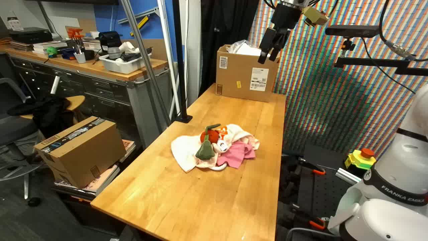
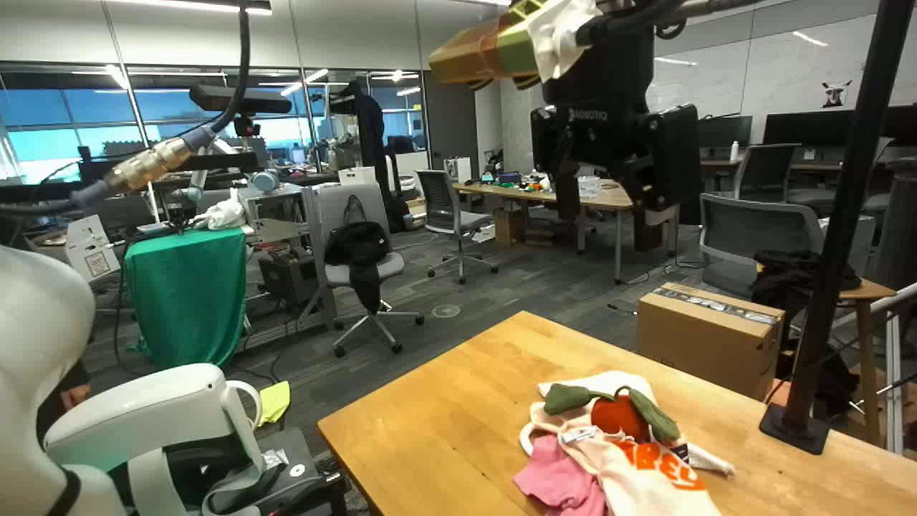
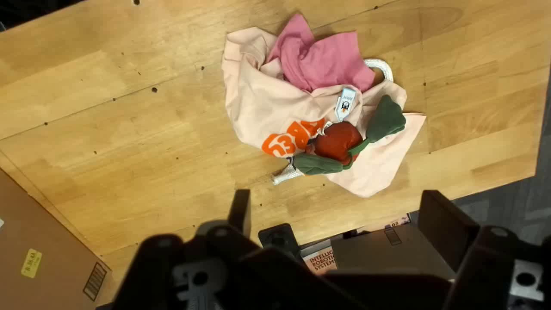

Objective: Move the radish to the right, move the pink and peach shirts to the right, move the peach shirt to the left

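Gripper [image 3: 338, 202] with jaws wide apart. Below the jaws and well apart from them, the radish [image 3: 338, 140] rests on the peach shirt [image 3: 273, 101], which touches the pink shirt [image 3: 323, 62].

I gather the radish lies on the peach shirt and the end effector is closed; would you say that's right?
Not quite: the end effector is open, as the wrist view shows; the radish does lie on the peach shirt.
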